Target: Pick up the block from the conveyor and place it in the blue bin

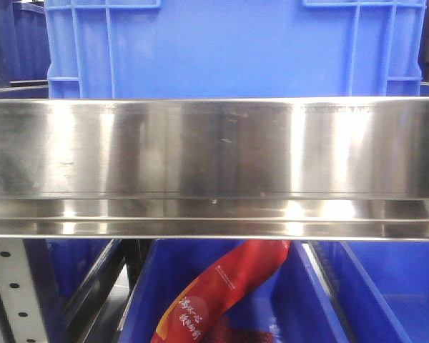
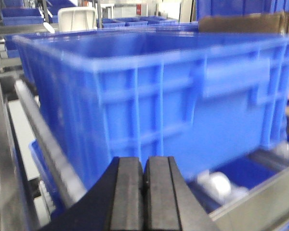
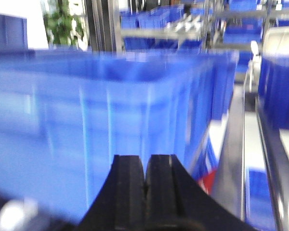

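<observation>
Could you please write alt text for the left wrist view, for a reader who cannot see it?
A large blue bin fills the view, standing just beyond the left pincer, whose black fingers are pressed together with nothing between them. More blue bins stand blurred in the background.

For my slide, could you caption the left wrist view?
Shut left gripper facing a blue bin.

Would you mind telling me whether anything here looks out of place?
One thing: a red printed packet lies slanted in the lower blue bin under the steel rail. Both pincers, left and right, are shut and empty. No block shows.
</observation>
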Available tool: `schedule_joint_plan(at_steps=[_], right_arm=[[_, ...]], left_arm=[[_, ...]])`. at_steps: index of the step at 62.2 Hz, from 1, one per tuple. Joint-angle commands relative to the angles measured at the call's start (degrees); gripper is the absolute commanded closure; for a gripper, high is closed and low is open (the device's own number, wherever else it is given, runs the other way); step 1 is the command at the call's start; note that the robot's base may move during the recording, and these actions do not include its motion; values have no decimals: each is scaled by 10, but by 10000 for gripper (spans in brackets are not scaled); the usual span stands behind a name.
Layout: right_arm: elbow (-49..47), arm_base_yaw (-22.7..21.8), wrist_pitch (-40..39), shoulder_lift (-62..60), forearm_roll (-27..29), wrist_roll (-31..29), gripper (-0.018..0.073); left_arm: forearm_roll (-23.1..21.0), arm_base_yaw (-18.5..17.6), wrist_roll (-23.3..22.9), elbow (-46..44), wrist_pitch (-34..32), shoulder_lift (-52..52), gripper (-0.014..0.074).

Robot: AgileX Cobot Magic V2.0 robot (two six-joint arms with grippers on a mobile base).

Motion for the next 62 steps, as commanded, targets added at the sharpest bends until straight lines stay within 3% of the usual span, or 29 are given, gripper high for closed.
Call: schedule_joint_plan(at_steps=[1,46,62], right_arm=[[32,-2,-11,-36,-2,-2,727],[50,-3,-18,-70,-5,-2,727],[123,-104,-50,-140,-5,-2,727]], left_arm=[[-4,2,-2,19,-10,-26,707],[-4,2,-2,21,-26,-47,707],[-4,2,-2,21,-26,-47,707]])
